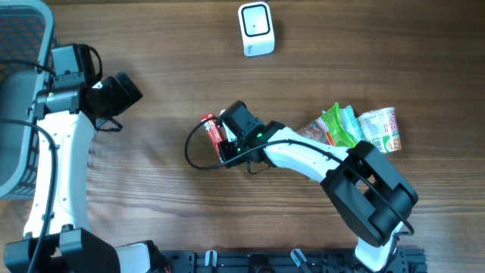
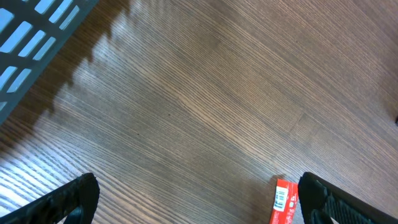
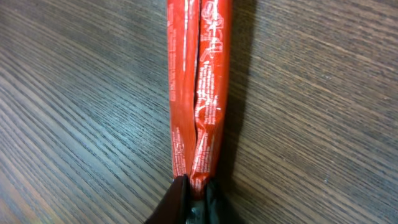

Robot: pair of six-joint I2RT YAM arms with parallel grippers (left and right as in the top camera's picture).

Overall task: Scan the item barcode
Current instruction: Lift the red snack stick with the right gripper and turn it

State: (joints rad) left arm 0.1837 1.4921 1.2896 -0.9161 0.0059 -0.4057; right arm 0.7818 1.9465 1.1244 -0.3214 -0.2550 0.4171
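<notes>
Over the counter (image 1: 151, 189), the right arm stretches left, right tool (image 3: 194, 202) pinching the packet (image 3: 198, 93). Left tool (image 2: 199, 202) gapes, empty.

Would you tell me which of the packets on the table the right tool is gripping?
The red packet, off by itself, is pinched in the right tool; the green packets sit untouched beside the cup.

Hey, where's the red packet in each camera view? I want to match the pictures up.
Overhead: the red packet lies just left of centre, at the tip of the right pincer.
Left wrist: at the bottom edge, right of centre, with its barcode showing.
Right wrist: it runs down the middle, lower end pinched by the pincer.
Shared landmark: the wood-grain table under it in all three.
</notes>
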